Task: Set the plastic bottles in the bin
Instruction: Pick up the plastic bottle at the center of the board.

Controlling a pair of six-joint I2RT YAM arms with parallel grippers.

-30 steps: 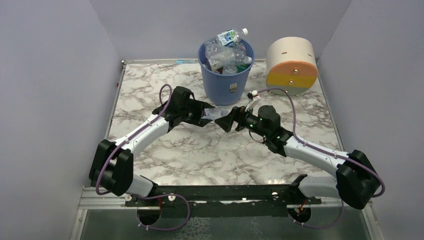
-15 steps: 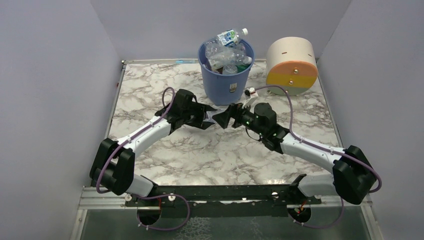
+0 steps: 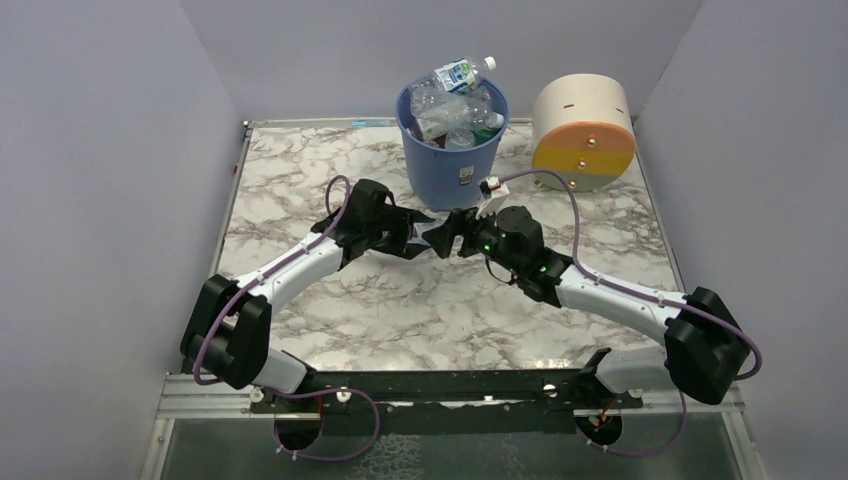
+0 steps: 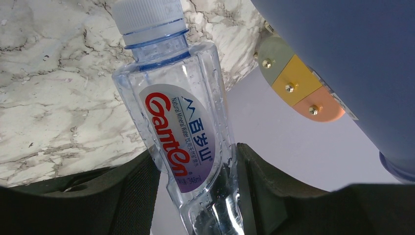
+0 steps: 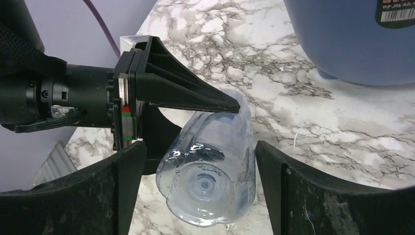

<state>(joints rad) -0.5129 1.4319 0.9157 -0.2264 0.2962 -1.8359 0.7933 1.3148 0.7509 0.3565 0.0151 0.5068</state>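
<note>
A clear plastic bottle point(image 4: 181, 132) with a white cap and a red-lettered label is clamped between the fingers of my left gripper point(image 4: 195, 191), above the marble table. In the top view it hangs between both grippers point(image 3: 432, 232), just in front of the blue bin point(image 3: 452, 160). My right gripper point(image 5: 199, 156) straddles the bottle's base point(image 5: 210, 181) with a gap on each side, so it is open. Several more bottles point(image 3: 455, 100) are heaped in the bin, and one sticks out over its rim.
A cream drum point(image 3: 583, 130) with orange and yellow bands stands right of the bin at the back. Grey walls close in the table point(image 3: 300, 190) on the left, the right and the back. The bin's wall point(image 5: 352, 39) is close behind the right gripper.
My right arm has barely moved; its jaws are around the bottle's base, and the jaws have narrowed. The left gripper still holds the bottle, shifted slightly.
</note>
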